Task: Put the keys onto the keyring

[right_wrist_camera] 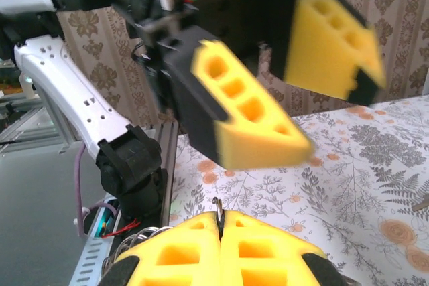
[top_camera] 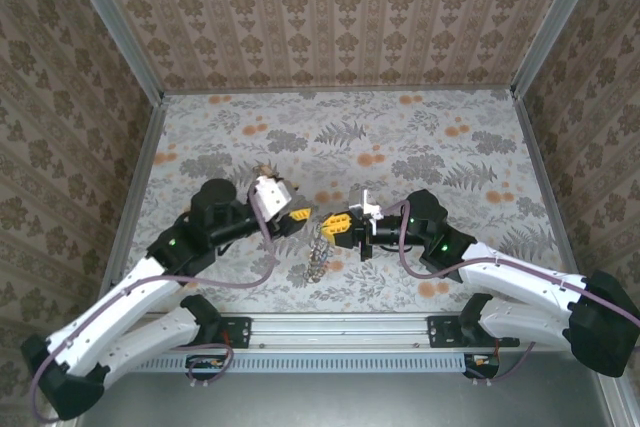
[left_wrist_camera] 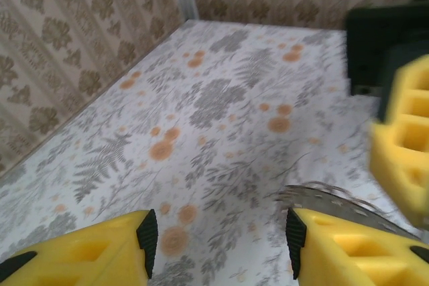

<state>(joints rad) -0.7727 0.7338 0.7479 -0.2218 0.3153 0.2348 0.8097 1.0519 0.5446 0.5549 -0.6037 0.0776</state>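
Holding keyring [top_camera: 318, 257] clamped in right gripper [top_camera: 337, 223] | left gripper [top_camera: 298, 213] jaws apart, empty, just beside it

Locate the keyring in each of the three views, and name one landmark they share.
Top external: the keyring hangs at centre, under the right gripper.
Left wrist: keyring at lower right, a toothed arc above the right-hand yellow finger.
Right wrist: keyring at bottom centre, pinched between shut yellow fingers.
Shared landmark: the open left gripper.
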